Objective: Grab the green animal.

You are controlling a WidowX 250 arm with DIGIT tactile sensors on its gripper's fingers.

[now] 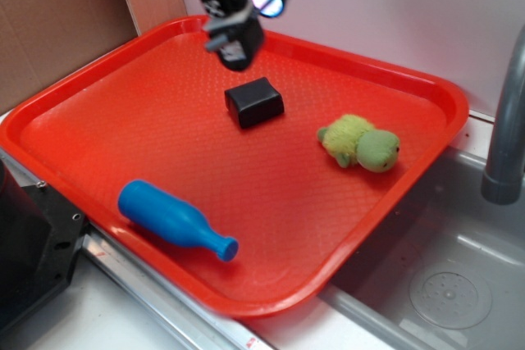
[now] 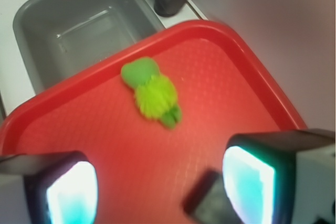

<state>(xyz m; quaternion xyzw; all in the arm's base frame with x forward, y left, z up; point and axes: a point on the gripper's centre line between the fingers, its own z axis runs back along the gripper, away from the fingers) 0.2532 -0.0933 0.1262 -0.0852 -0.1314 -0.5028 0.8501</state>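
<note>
Pincer spread apart and empty, blurred; green animal unhidden; black block half covered

Kitchen-like setup: grey sink with faucet.

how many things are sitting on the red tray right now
3. A black block lies near the tray's middle, below the gripper. The green animal lies toward the sink-side edge. A blue bottle lies on its side by the near edge. Nothing seems hidden.
</note>
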